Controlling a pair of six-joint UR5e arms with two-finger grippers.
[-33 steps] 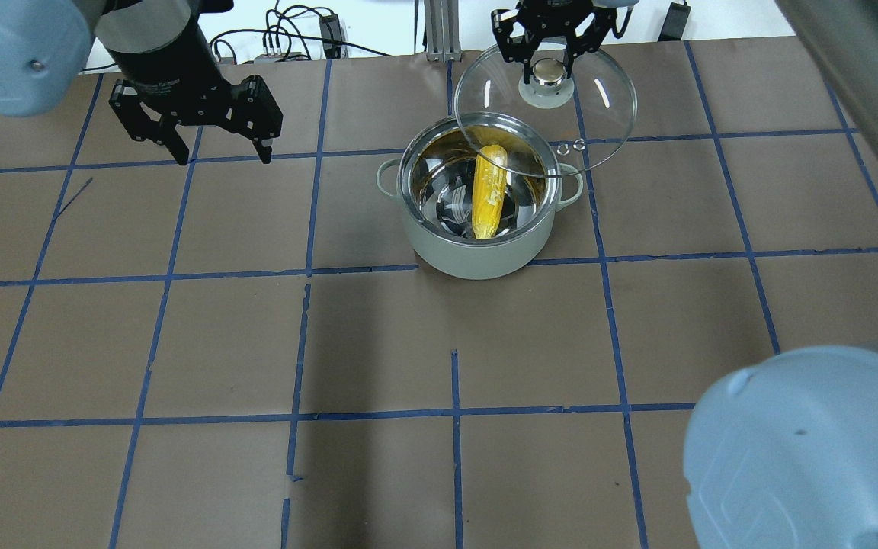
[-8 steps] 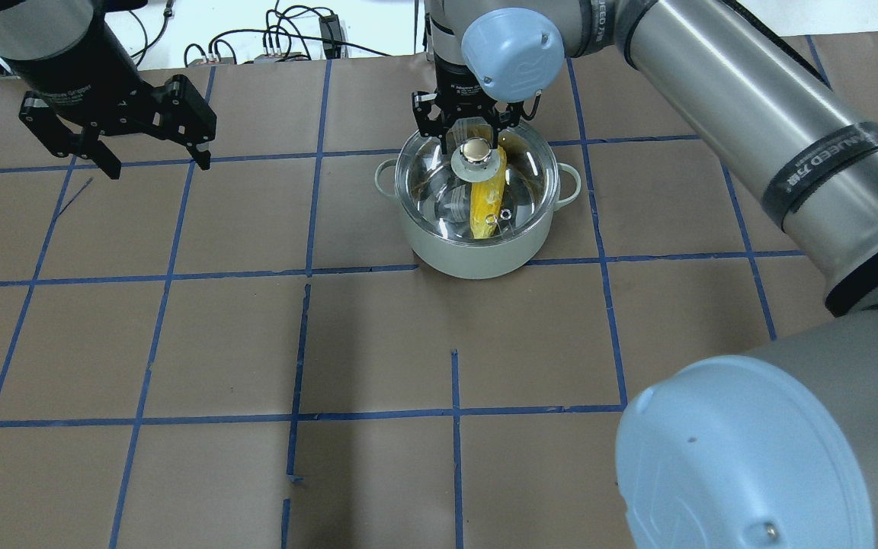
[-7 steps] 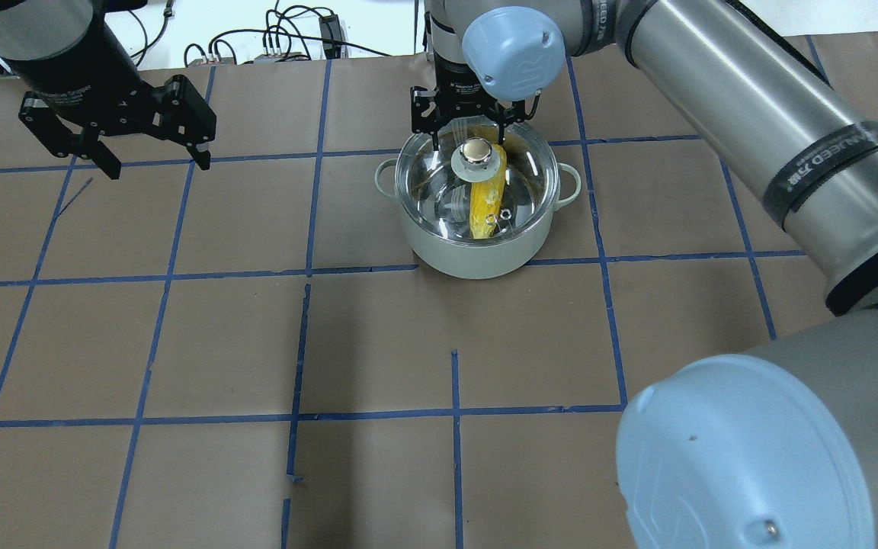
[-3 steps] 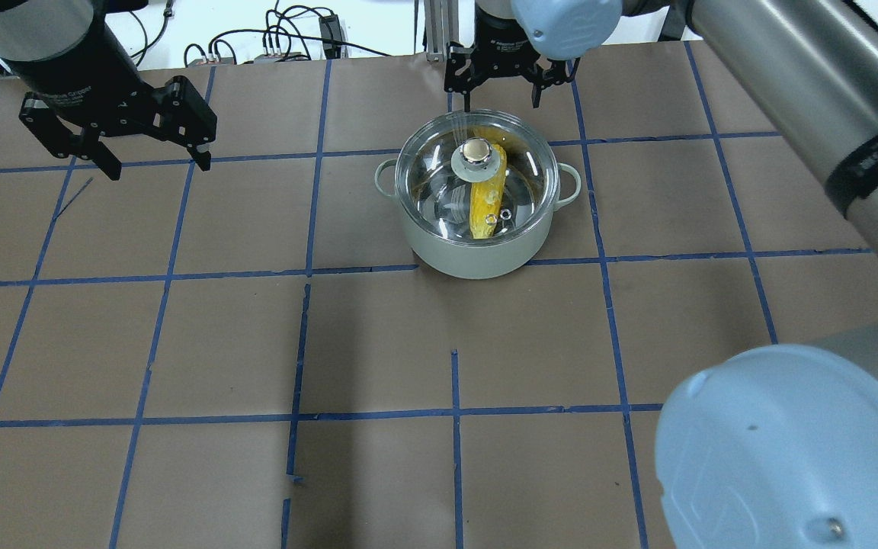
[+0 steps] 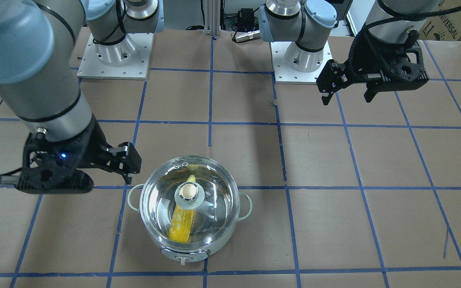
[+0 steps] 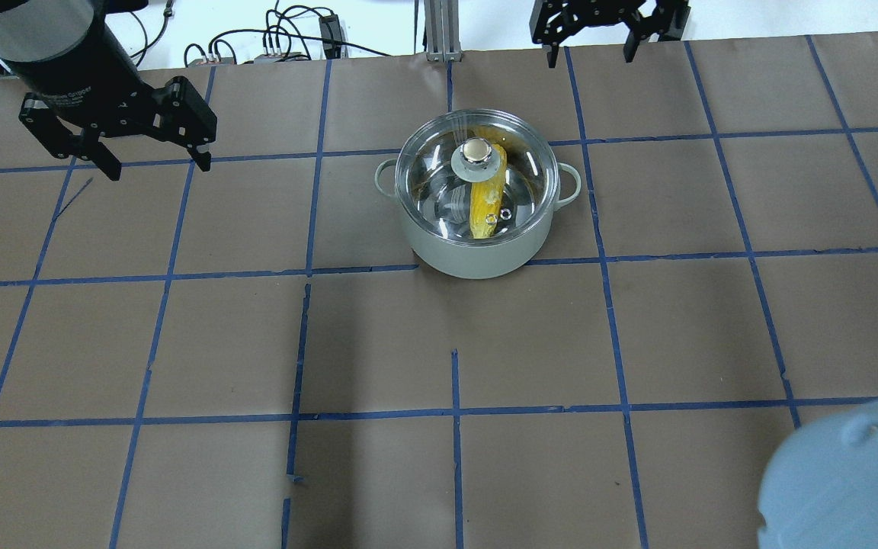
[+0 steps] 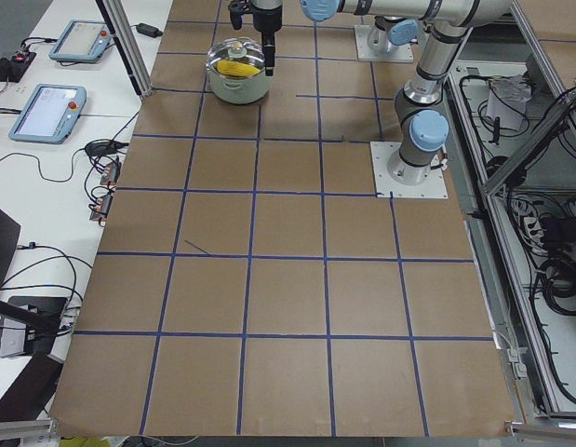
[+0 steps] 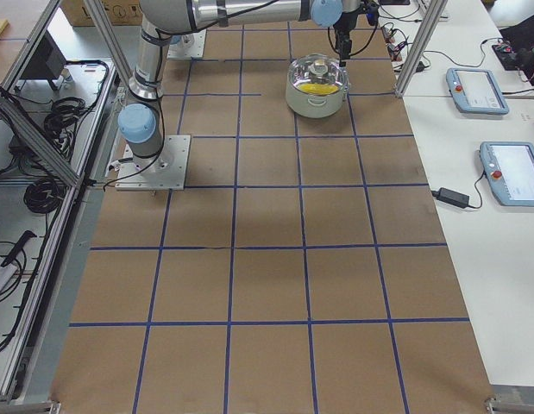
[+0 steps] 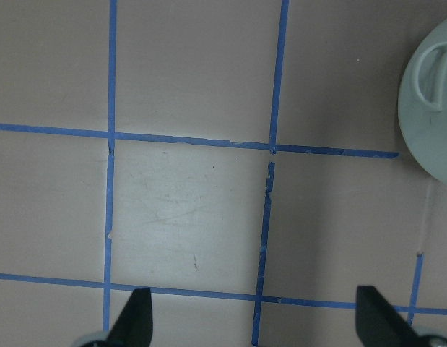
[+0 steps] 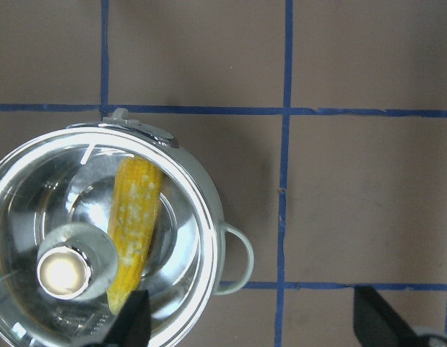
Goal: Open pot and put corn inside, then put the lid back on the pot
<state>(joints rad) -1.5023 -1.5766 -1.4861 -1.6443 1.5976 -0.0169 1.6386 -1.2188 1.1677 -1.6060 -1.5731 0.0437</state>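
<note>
Overhead view: the right gripper (image 6: 590, 52) no longer clasps the knob (image 6: 474, 150). It has released and drawn back to the table's far edge, fingers spread and empty. The lid (image 6: 439, 164) now sits on the pot (image 6: 477, 255), with the corn (image 6: 485, 206) lying inside under the glass. The left gripper (image 6: 157, 168) hangs a little further left than before, spread wide, holding nothing. Judgement: all three steps appear done; only arm retreat remains. The right gripper's upper body is cut off by the frame's top edge.

Front view: the lid looks level and centred on the rim. Part of the corn is hidden behind the knob. The right gripper's far finger is masked by its own body, so its spread cannot be judged here.

Side views: pot and lid are too small to check seating.

Left wrist view: both fingertips sit at the bottom corners, well apart. Only a sliver of the pot and one loop handle shows at the right edge.

Right wrist view: fingertips apart, nothing between them — the pot is cut off by the left and bottom edges.
</note>
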